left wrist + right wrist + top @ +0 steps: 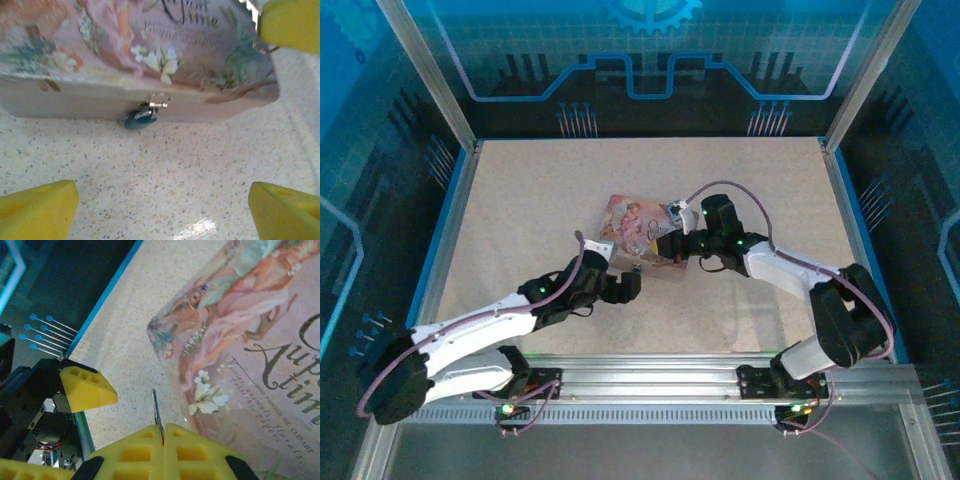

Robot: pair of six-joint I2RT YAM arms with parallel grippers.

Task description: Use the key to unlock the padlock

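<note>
Left gripper [160,215]: spread wide and empty, with its yellow fingertips [37,210] in the bottom corners of the left wrist view. It faces the tin's front wall, probably so it can steady the lock.
Bench [165,170]: speckled and pale, and it carries the tin.
Padlock [142,117]: at the centre of the left wrist view, hanging from the clasp on the tin's front wall. Its shackle passes through the clasp, so I judge it not yet unlocked. I cannot tell which way the keyhole faces.
Pink tin [632,228]: lies flat at mid-frame in the top view, between the two grippers.
Key [156,407]: at lower centre of the right wrist view. Its thin blade sticks out past the fingertips, ready for insertion, and is apart from the padlock.
Right gripper [162,432]: pinched tight on the key beside the tin's edge. It needs to come round to the front wall.
</note>
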